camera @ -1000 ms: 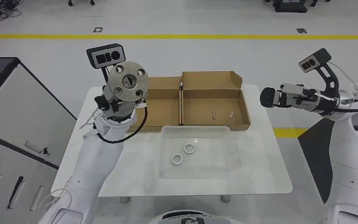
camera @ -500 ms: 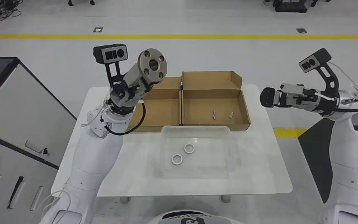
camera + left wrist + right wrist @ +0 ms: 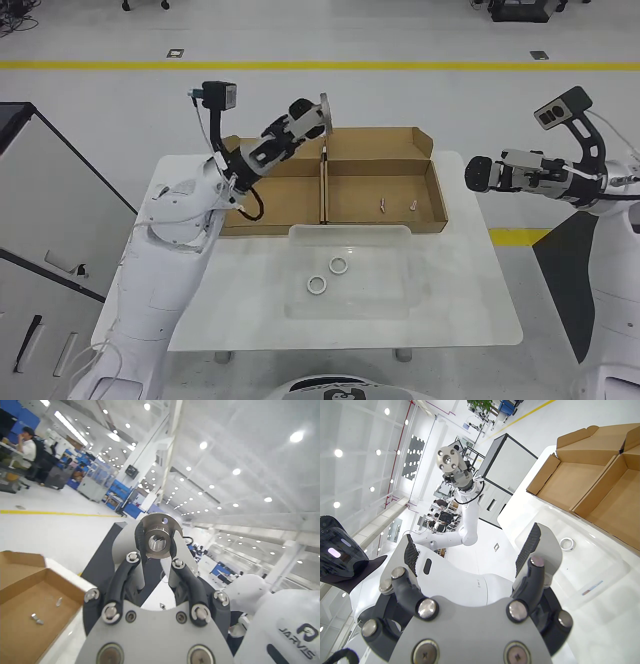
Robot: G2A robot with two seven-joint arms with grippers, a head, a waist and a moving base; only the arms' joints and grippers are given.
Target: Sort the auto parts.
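My left gripper (image 3: 303, 120) is shut on a metal flange hub (image 3: 323, 111), held high over the back edge of the left cardboard box (image 3: 285, 205) near the divider, its disc turned sideways. From the left wrist, the black fingers (image 3: 140, 540) clamp the hub's neck below the flange disc (image 3: 160, 522). The right cardboard box (image 3: 378, 141) holds two small bolts (image 3: 384, 207). A clear tray (image 3: 385, 285) in front holds two white rings (image 3: 339, 267). My right gripper (image 3: 478, 174) hangs open and empty off the table's right edge, fingers spread wide (image 3: 470, 545).
The white table (image 3: 470, 290) carries the two boxes at the back and the tray in front of them. A light grey cabinet (image 3: 50, 200) stands left of the table. One ring (image 3: 567, 544) and the held flange (image 3: 447, 459) appear in the right wrist view.
The left arm swung the flange from above the table's left side toward the boxes, tipping its face from upward to sideways. The right arm stayed still.
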